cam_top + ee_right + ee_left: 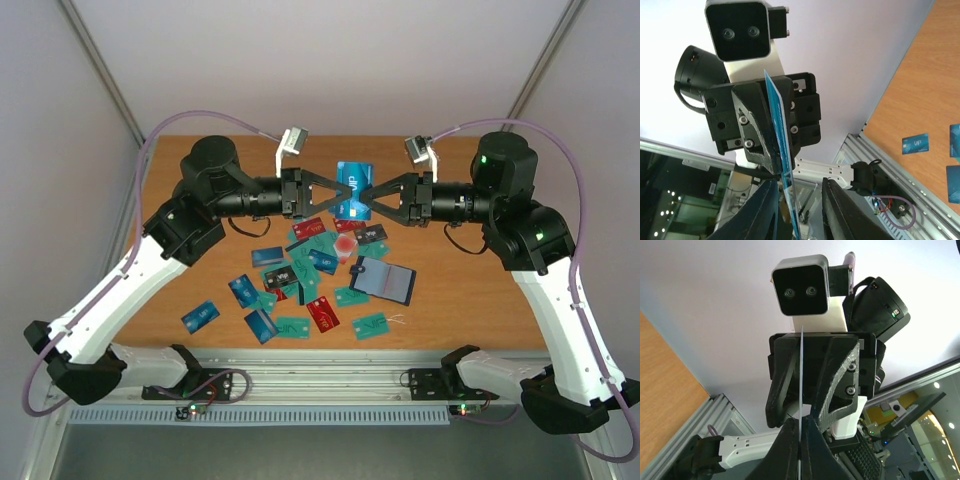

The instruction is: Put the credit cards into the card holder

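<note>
Cards (pixel 300 270) in blue, teal, red and black lie scattered over the middle of the wooden table (pixel 460 300), some overlapping, a few off toward the left front. Just right of that scatter the holder (pixel 385 282) lies opened flat, its lighter inside facing up, with teal cards touching its left and lower edges. Above the table's far half both arms reach inward and meet tip to tip, with one blue card (pixel 353 185) raised between them. The left gripper (pixel 338 191) is clenched on this card: in the left wrist view its fingertips are pressed together on the card's thin edge (pixel 802 370), which runs straight up toward the other arm's camera. The right gripper (pixel 370 196) is released: in the right wrist view its two fingers stand apart with a clear gap, and the blue card (pixel 777 130) hangs slanted close beside one finger. Whether it touches that finger I cannot tell. The raised card is well apart from the holder.
</note>
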`<action>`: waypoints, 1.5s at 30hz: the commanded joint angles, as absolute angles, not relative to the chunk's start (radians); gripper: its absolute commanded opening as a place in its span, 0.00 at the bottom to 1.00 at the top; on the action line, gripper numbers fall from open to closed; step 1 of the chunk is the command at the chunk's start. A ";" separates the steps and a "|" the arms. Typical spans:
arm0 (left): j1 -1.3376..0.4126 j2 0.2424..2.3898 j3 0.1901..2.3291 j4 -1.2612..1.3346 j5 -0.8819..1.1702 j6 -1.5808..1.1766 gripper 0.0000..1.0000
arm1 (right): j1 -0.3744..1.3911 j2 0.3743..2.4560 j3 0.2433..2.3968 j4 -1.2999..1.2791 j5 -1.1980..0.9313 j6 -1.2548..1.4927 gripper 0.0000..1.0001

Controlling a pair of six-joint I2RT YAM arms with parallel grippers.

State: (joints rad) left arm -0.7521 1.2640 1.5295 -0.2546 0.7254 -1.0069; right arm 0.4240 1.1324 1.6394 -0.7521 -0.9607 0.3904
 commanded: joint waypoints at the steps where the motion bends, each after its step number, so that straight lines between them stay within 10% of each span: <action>1: -0.749 1.283 1.571 -0.261 0.798 -1.016 0.00 | 0.411 1.129 1.667 -0.742 -1.028 0.364 0.25; 13: -0.750 1.341 1.579 -0.290 0.830 -1.018 0.01 | 0.407 1.129 1.652 -0.762 -1.004 0.361 0.01; 23: -0.744 1.451 1.564 -0.566 0.672 -0.781 0.45 | 0.359 1.068 1.548 -1.224 -0.560 0.239 0.01; 45: -0.766 2.087 1.680 -0.665 0.635 -0.411 0.07 | 0.014 1.255 0.874 -0.816 -0.742 -0.017 0.01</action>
